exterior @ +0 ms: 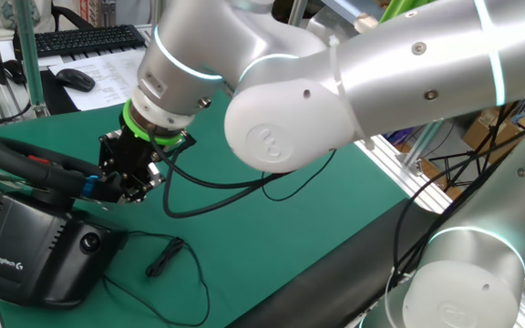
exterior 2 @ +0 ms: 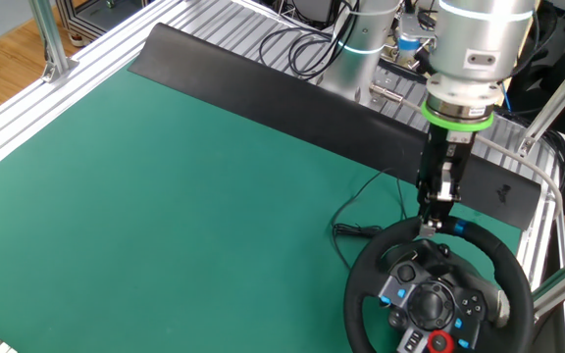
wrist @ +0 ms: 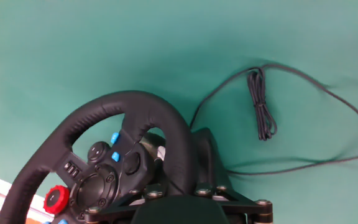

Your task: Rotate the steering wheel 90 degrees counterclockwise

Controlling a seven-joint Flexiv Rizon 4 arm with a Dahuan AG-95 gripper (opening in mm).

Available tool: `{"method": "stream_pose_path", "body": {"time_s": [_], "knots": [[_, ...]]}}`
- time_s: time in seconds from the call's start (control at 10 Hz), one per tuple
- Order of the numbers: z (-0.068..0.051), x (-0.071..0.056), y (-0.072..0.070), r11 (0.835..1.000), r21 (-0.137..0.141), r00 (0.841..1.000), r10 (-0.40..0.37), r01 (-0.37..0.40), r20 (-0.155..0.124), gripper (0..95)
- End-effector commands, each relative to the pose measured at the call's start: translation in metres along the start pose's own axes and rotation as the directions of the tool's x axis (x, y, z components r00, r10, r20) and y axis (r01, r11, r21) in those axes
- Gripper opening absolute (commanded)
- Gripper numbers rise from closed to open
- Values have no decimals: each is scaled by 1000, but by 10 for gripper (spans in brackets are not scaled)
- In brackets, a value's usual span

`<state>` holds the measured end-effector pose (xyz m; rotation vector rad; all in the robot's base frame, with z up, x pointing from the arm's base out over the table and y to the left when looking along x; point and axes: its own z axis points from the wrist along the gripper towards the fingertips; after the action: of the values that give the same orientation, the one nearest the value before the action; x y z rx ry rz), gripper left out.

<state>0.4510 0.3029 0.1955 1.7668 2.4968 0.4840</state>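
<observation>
The steering wheel (exterior 2: 503,257) is a black round racing wheel with blue buttons and a red knob on its spokes, at the near right of the green mat. It sits on a boxy black Logitech base (exterior: 25,251). My gripper (exterior 2: 434,226) reaches down onto the top of the rim, just left of the blue stripe (exterior 2: 459,227). In one fixed view the gripper (exterior: 117,189) closes around the rim beside that stripe. In the hand view the rim (wrist: 166,134) runs straight down under the gripper body, and the fingertips are hidden.
A thin black cable with a bundled coil (wrist: 263,106) lies on the mat beside the base. A black keyboard (exterior: 80,38), a mouse (exterior: 74,79) and papers sit at the far edge. A long black bar (exterior 2: 292,93) and aluminium frame rails border the mat.
</observation>
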Motion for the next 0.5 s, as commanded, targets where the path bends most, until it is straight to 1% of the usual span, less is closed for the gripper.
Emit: {"method": "stream_pose_path", "body": {"time_s": [0.1, 0.2, 0.3, 0.4, 0.5], "knots": [[9, -2, 5, 1000, -11, 1000, -10, 11, 9, 0], [17, -2, 6, 1000, -5, 999, -24, 24, 31, 0], [24, -3, 8, 1000, -11, 999, -27, 28, 39, 0], [28, -4, 9, 999, -10, 999, -30, 30, 44, 0], [34, -6, 12, 999, -16, 998, -30, 31, 47, 0]]}}
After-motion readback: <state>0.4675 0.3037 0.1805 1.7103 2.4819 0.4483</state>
